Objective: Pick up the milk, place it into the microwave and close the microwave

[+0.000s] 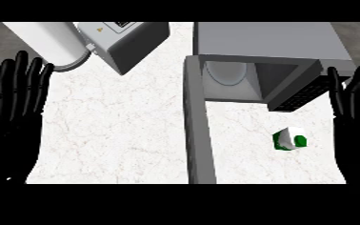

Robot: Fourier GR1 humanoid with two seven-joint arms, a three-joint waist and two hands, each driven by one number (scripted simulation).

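Note:
The milk (290,138), a small white carton with green patches, stands on the marble counter at the right, in front of the microwave (267,43). The grey microwave sits at the back right, its cavity showing a round glass plate. Its door (199,124) is swung wide open and reaches toward the counter's front edge, left of the milk. My right hand (346,109) rests open at the right edge, fingers up, a little right of the milk and apart from it. At the left edge my left hand (22,90) also rests open with fingers up.
A grey boxy appliance (126,40) sits tilted at the back, with a white cylinder (53,43) beside it at the back left. White marble counter (112,133) spreads between my left hand and the open door.

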